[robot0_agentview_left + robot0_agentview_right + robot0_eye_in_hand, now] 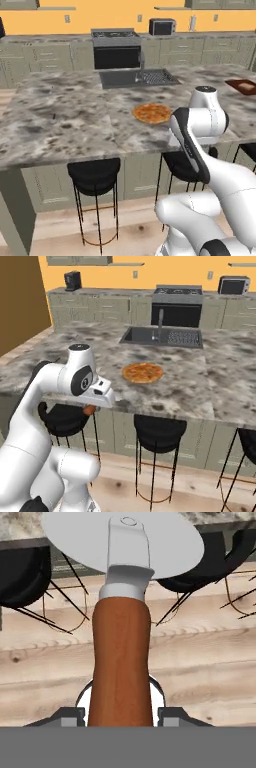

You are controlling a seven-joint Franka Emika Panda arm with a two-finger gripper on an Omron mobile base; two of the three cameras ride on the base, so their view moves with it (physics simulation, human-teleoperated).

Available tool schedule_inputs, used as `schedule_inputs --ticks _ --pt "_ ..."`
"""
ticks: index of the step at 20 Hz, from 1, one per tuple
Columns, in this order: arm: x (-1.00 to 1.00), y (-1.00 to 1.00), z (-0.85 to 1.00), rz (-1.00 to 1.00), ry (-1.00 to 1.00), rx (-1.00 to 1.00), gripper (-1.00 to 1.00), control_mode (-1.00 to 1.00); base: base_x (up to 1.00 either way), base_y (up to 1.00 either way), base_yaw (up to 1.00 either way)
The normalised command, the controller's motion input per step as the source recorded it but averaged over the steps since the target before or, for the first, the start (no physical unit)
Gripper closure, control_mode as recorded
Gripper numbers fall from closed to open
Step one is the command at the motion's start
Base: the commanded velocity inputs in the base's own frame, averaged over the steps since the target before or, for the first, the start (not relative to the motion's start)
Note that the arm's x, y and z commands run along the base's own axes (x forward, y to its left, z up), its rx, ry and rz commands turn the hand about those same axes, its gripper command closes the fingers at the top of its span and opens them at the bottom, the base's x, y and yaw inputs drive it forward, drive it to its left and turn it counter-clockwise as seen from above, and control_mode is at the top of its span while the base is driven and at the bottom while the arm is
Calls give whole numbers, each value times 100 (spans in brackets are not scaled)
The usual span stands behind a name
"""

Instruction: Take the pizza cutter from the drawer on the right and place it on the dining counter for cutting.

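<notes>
- Reddish-brown wood sits clamped between your gripper (120,714) jaws: you hold the pizza cutter (121,627) by its handle, the silver blade pointing away from the hand.
- From the right base view, the gripper (90,410) hangs just in front of the edge of the dining counter (210,391), over a black stool (62,418), with the handle's tip (89,410) peeking out.
- You are already above the granite's height, so a straight push forward would carry the cutter over the counter.
- Reach in at this height.
- Mind the pizza (142,372) further in; setting down on it would spoil the placement.
</notes>
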Motion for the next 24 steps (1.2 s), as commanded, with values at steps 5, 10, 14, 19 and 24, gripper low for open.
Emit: schedule_inputs --ticks 5,10,14,19,24 --pt "0 0 0 0 0 0 100 100 18 -98 15" --pt "0 0 0 0 0 0 100 100 53 -56 1" --pt "0 0 0 0 0 0 100 100 61 -7 -3" --pt "0 0 0 0 0 0 100 100 46 -7 -6" --pt "0 0 0 0 0 0 100 100 34 -14 -12"
